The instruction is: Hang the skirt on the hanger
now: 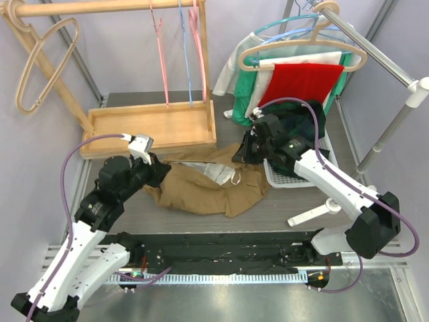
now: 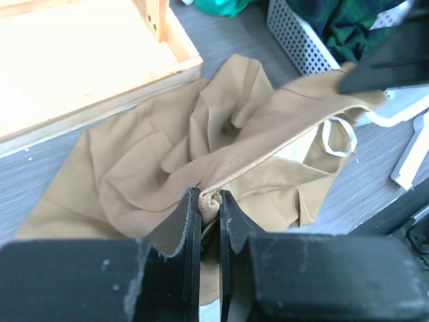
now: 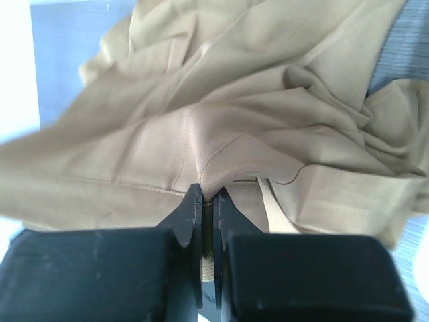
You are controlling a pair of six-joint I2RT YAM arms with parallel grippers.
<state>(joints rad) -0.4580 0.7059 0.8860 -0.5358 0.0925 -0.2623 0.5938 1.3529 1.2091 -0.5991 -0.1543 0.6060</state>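
Observation:
The tan skirt (image 1: 201,189) lies crumpled on the grey table between the two arms. My left gripper (image 1: 159,173) is shut on the ribbed waistband at the skirt's left end (image 2: 209,200). My right gripper (image 1: 242,153) is shut on a fold of the waistband at the skirt's right end (image 3: 208,191). The waistband runs stretched between the two grips, with a white loop (image 2: 338,136) hanging off it. Several hangers are in the top view: a beige one (image 1: 40,64) on the wooden stand at left, pink and blue ones (image 1: 161,54) on the wooden rail, and a beige one (image 1: 305,50) on the metal rack.
A wooden tray base (image 1: 151,127) stands behind the skirt. A white perforated basket (image 1: 295,176) with dark plaid cloth sits under the right arm. Red, white and green clothes (image 1: 295,80) hang on the metal rack (image 1: 375,64) at right. A white stand foot (image 1: 315,215) lies near the front.

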